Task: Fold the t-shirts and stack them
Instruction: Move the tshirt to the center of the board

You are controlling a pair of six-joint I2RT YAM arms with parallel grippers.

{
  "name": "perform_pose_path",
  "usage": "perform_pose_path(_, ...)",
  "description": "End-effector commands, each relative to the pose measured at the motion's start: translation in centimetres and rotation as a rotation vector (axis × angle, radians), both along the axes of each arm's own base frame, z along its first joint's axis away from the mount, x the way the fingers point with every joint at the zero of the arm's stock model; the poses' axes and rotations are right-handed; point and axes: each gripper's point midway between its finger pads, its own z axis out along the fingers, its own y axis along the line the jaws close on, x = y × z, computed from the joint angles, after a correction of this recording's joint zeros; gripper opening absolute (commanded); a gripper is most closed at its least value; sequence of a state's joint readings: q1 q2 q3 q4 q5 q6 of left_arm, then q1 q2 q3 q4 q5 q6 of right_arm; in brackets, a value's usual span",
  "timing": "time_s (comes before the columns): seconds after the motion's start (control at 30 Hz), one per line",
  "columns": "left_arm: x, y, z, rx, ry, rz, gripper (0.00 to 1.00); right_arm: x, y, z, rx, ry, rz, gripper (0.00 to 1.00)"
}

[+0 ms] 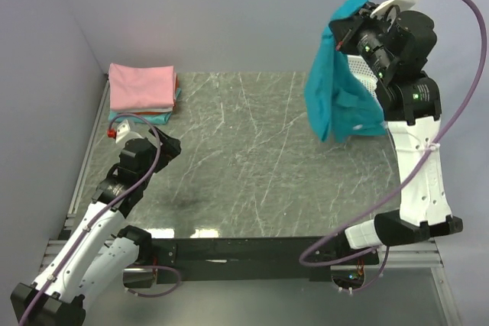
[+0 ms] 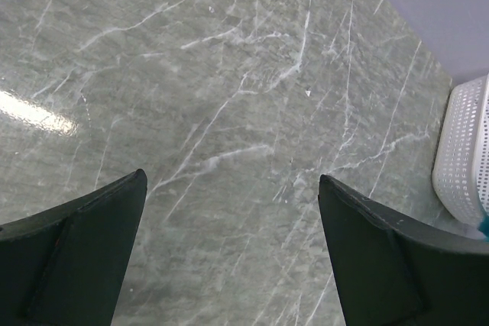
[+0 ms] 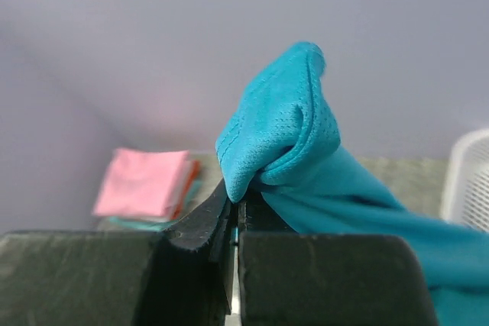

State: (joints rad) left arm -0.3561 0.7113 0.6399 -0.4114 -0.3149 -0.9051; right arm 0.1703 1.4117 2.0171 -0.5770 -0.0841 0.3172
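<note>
Aloft, teal-blue mesh t-shirt pinched in right gripper, hiding most of white plastic lattice basket, left gripper spread wide, empty.

Top external camera overlooked the whole tabletop; left wrist camera faced it closely; right wrist camera looked level, sharing the folded t-shirt stack.

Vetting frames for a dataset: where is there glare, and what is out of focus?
Top view: sharp, with a glare strip on the table by the arm bases. Left wrist: white glare patch at left. Right wrist: teal shirt sharp up close; pink stack and basket behind it blurred.
</note>
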Motion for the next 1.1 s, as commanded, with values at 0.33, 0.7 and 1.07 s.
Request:
perform_pose_path(0.33,0.0,0.1,1.2,-0.021,-0.003,0.023,0.99,-10.4,13.2,9.6,0.118,-0.244,0.584,0.0)
perform_pose_path(0.7,0.4,0.3,-0.3,-0.007,0.052,0.047,0.99,-3.2,7.4,-8.6,0.099,0.108,0.247,0.04)
perform_pose_path(1.07,1.1,-1.2,-4.6,0.001,0.187,0.005,0.99,-1.5,-4.9,-38.9,0.1,0.794,-0.108,0.67)
